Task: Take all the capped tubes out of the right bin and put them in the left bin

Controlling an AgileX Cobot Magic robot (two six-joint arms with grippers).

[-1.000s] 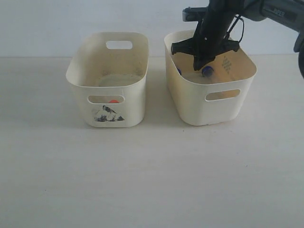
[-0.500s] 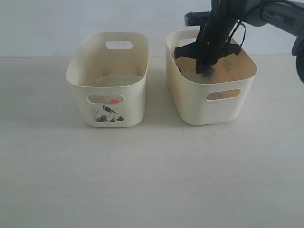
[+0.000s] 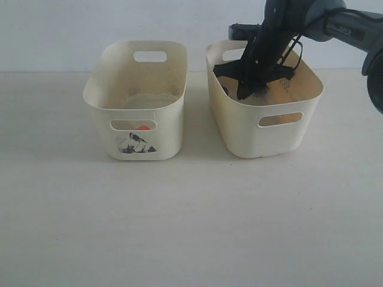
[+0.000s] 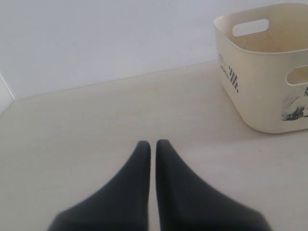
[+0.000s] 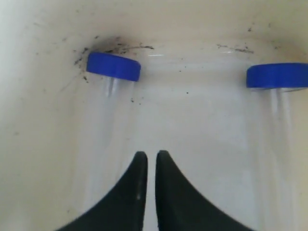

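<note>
Two clear tubes with dark blue caps, one (image 5: 113, 66) and the other (image 5: 277, 75), lie on the floor of the right bin (image 5: 43, 144). My right gripper (image 5: 147, 154) is shut and empty, low between the two tubes, closer to the first. From outside, this gripper (image 3: 244, 94) reaches down inside the yellow right bin (image 3: 248, 128) and hides the blue-capped tubes. The orange cap (image 3: 142, 127) shows through the front slot of the left bin (image 3: 167, 134). My left gripper (image 4: 149, 143) hangs shut and empty over the table, apart from the left bin (image 4: 250, 96).
The two bins stand side by side with a narrow gap near the back of the pale table (image 3: 191, 209). A white wall (image 3: 60, 30) rises behind them. Dark specks (image 5: 82, 60) mark the right bin's floor.
My right gripper has sunk a little lower inside the right bin and shifted a little to the left. The left bin and orange cap have not moved.
</note>
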